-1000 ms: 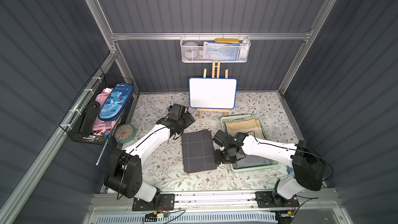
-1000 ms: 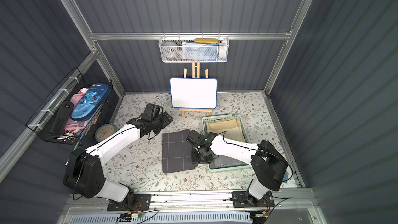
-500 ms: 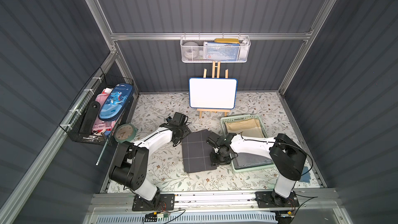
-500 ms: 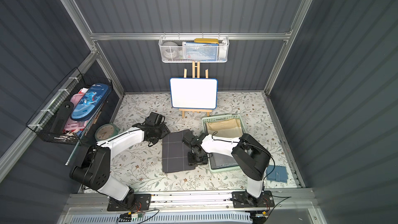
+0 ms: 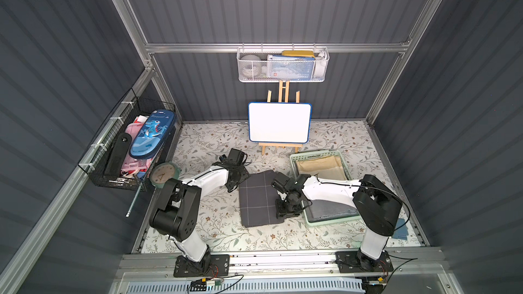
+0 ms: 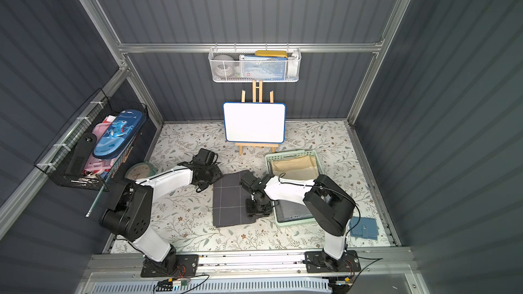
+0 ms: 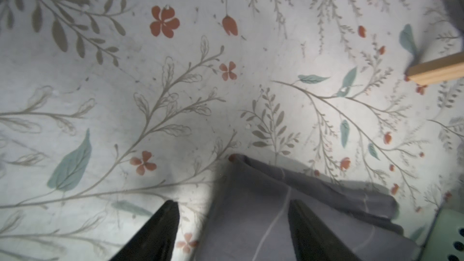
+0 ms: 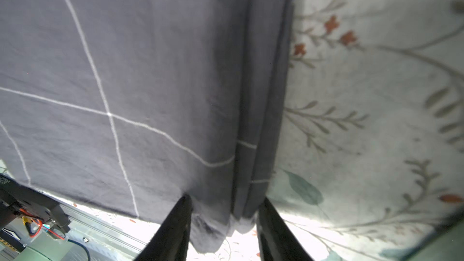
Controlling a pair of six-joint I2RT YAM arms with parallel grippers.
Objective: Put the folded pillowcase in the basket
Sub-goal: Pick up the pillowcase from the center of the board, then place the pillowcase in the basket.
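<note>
Pillowcase, right pincer closing on its folded edge, left pincer wide astride corner, pencil case lettered "Dinosaur"

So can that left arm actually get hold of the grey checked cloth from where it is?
Probably yes. The left claw sits open right at a corner of the pillowcase, one finger over the cloth, the other over bare table, with nothing in between.

Only text I can read: "Dinosaur" on the blue pencil case in the black wire basket. Everything else is too small.
</note>
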